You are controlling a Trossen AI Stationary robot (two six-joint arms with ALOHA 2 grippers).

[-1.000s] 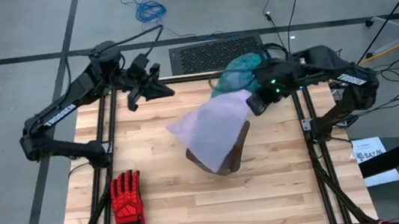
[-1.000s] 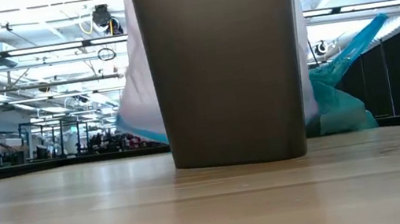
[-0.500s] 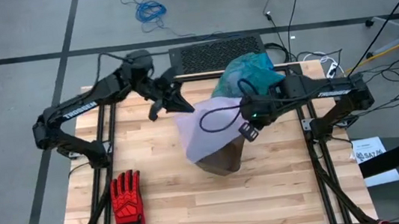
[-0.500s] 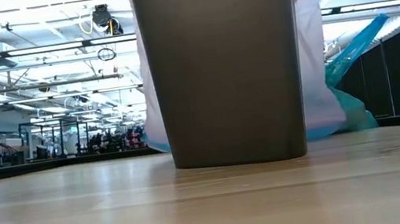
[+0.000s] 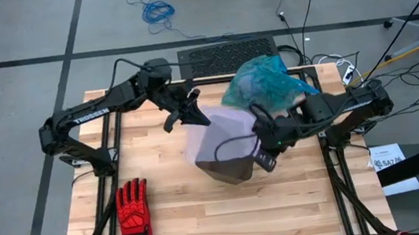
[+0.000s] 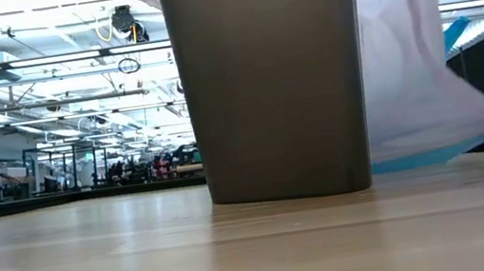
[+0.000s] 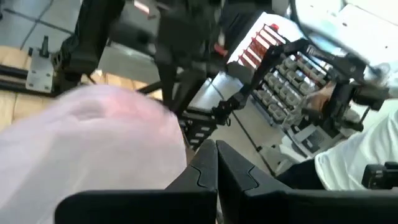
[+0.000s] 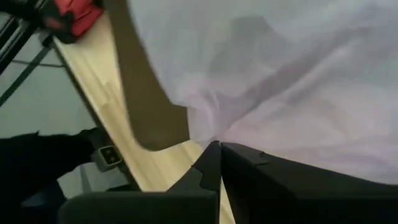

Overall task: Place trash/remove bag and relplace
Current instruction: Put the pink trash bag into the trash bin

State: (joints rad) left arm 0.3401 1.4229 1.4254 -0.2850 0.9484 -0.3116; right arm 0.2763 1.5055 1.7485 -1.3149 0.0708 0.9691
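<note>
- Now that the lilac bag (image 5: pixel 222 128) has come down over the brown bin (image 5: pixel 235 168), relining has begun; a moment ago it was held up over the bin.
- Full teal bag (image 5: pixel 261 84) sits behind, at the worktop's far edge (already removed).
- Left claw (image 5: pixel 194 118) and right claw (image 5: pixel 265 155), only the right pinching the lilac bag, have moved inward.

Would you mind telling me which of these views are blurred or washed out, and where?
Left wrist view: the lilac bag is smeared soft, the room behind blurred too. Right wrist view: the lilac bag fills the frame, soft and pale; the bin edge is blurred. Low view: bright ceiling lights wash out the top; the bin looms dark. High view: evenly lit, the red glove crisp.
</note>
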